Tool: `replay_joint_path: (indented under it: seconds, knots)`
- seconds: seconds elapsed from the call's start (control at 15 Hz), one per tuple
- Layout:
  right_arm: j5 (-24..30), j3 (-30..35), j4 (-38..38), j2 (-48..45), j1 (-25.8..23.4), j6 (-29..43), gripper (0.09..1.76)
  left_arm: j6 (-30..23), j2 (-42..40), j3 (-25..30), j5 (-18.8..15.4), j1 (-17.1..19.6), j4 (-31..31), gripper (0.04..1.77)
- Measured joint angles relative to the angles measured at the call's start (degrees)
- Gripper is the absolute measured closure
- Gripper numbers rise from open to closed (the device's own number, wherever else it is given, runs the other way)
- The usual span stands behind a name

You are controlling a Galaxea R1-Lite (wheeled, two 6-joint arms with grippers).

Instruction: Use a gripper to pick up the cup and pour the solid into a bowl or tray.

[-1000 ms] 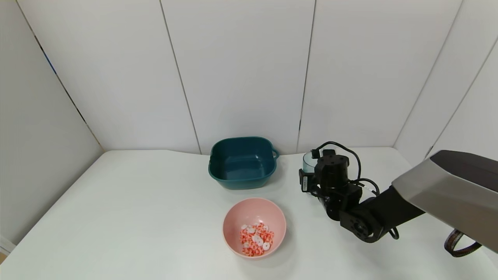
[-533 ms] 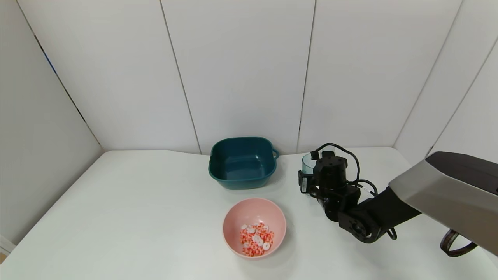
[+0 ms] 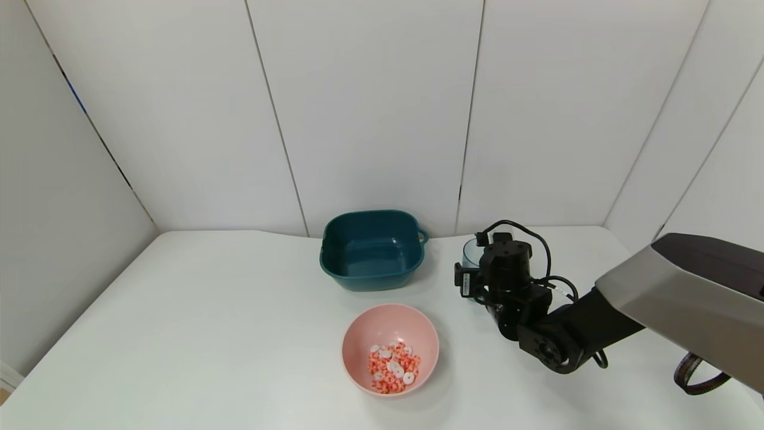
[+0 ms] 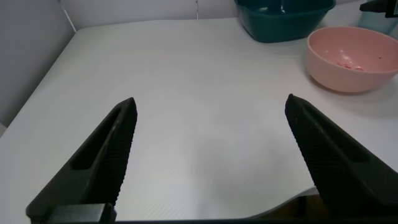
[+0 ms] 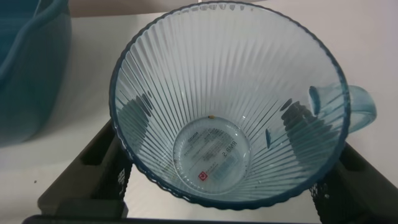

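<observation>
The light-blue ribbed cup [image 3: 471,252] stands upright at the back right of the table, mostly hidden behind my right gripper [image 3: 482,270]. In the right wrist view the cup [image 5: 227,106] is empty, its handle to one side, and my right gripper [image 5: 227,158] is open around it, with a finger [image 5: 93,168] at each side. The pink bowl [image 3: 382,322] sits in front of the teal tub and holds the red-orange and white solid [image 3: 393,368]. My left gripper [image 4: 211,106] is open and empty over the table's near left part.
A dark teal square tub [image 3: 373,251] with a handle stands empty at the back middle, left of the cup. White walls close the table at the back and sides. The left wrist view shows the pink bowl [image 4: 373,68] and the tub [image 4: 283,18] far off.
My right gripper has opened wider at the cup. The bowl, the solid and the tub have not moved.
</observation>
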Motion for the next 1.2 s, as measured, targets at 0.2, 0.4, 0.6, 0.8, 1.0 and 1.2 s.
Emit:
replay_joint_path:
  seconds: [0.2,0.4,0.6,0.8,1.0,1.2]
  knots:
    - [0.4,0.0,0.6,-0.2,0.0,0.0,0.20,0.0,0.0,0.0,0.0,0.0,0.0,0.09]
    - [1.4,0.0,3.0,-1.1,0.1,0.1,0.18,0.0,0.0,0.0,0.0,0.0,0.0,0.09]
    - [1.5,0.0,5.6,-2.3,0.1,0.5,0.17,0.0,0.0,0.0,0.0,0.0,0.0,0.09]
    - [2.4,-0.2,10.7,-3.7,0.0,2.7,0.16,0.0,0.0,0.0,0.0,0.0,0.0,0.09]
    - [4.0,-0.4,15.0,-5.9,0.0,4.1,0.15,0.0,0.0,0.0,0.0,0.0,0.0,0.09]
    - [4.9,-0.3,17.9,-8.0,0.0,4.1,0.15,0.0,0.0,0.0,0.0,0.0,0.0,0.09]
